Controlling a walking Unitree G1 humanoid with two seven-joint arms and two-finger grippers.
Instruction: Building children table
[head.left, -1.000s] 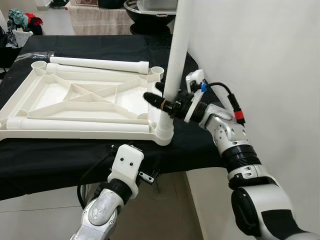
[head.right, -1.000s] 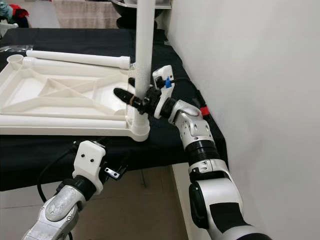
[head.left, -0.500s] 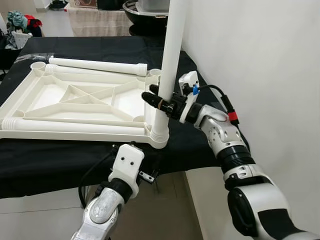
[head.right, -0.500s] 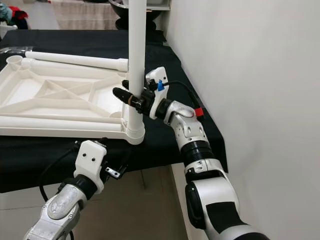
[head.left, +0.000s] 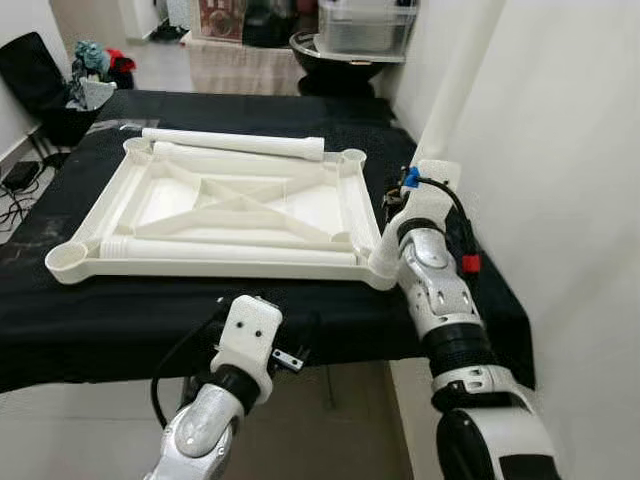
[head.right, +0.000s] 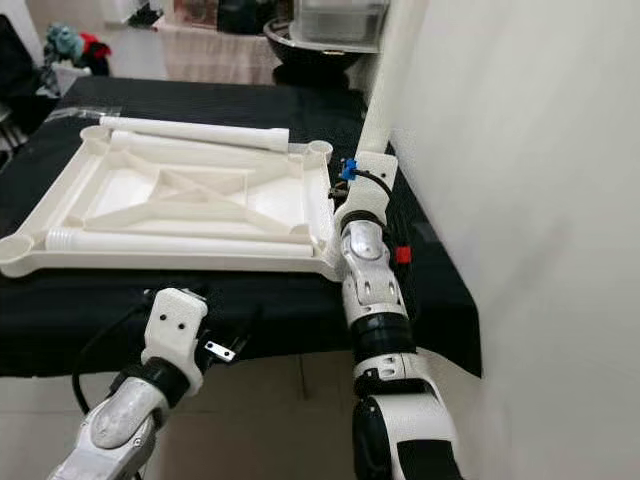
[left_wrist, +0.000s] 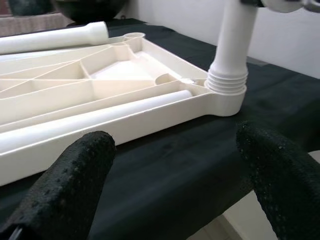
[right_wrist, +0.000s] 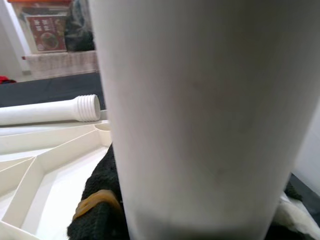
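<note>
Standing tilted toward the frame's upper right, the table leg (head.right: 385, 95) now leans where a second ago it rose upright; its threaded foot stays seated in the tabletop's (head.left: 240, 210) near-right corner socket. The right gripper (right_wrist: 102, 210) keeps its clamp on it. The left gripper (left_wrist: 170, 165) hangs wide, lower centre. Seating probably needs re-straightening.

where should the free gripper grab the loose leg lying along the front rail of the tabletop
Grip the loose leg mid-shaft, coming from above with the left gripper. It lies flat inside the upturned tabletop, so its round bare middle is the open part.
</note>
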